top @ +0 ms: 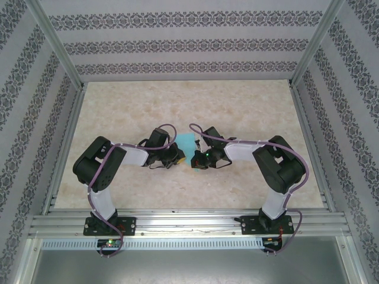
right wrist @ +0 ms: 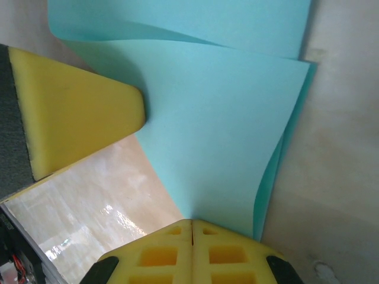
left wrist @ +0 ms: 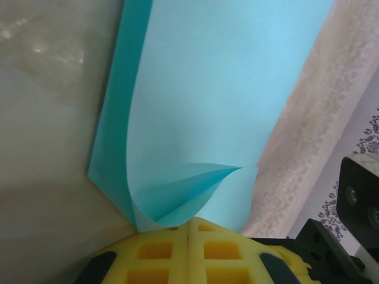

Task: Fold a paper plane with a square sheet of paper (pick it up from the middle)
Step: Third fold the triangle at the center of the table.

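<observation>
1. Paper: thin turquoise-blue sheet of paper (top: 188, 144) sits bent double on the beige marbled table (top: 177, 100).
2. Left gripper (left wrist: 188, 228): yellow jaws pressed together, pinching its corner.
3. Right gripper (right wrist: 192, 228): jaws clamp its edge.

You see your left fingers (left wrist: 155, 255), yellow and pressed together, pinching the near edge of the square sheet of paper (left wrist: 219, 100). The sheet lies doubled, one corner curling over just above the fingers. It rests on the pale table (left wrist: 47, 118); a black part (left wrist: 358, 204) sits at right.
</observation>
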Robot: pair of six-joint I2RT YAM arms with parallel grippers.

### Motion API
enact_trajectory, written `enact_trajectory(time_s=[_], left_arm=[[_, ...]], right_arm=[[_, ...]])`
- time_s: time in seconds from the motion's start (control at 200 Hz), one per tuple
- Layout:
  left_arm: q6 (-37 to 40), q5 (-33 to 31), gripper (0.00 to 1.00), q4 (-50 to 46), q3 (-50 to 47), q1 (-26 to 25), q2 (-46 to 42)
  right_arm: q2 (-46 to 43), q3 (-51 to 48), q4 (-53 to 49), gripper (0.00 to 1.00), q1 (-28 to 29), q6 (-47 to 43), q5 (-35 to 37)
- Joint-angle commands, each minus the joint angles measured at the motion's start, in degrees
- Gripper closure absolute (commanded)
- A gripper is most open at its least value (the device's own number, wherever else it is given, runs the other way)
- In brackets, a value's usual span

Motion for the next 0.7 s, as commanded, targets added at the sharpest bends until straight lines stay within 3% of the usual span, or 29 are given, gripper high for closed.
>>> enact_trajectory(time_s=[0.0,0.694], left_arm=[[1.49,-1.21,1.0,-4.62,-0.16,-0.59,2.83],[1.2,-0.99,1.0,-4.71,-0.15,-0.48,4.15]], right_arm=[[-1.27,-1.87,-2.18,1.0,-0.64,0.41,1.55],[-5.97,-8.52,-4.44,1.0,-1.88,-1.95,0.9]])
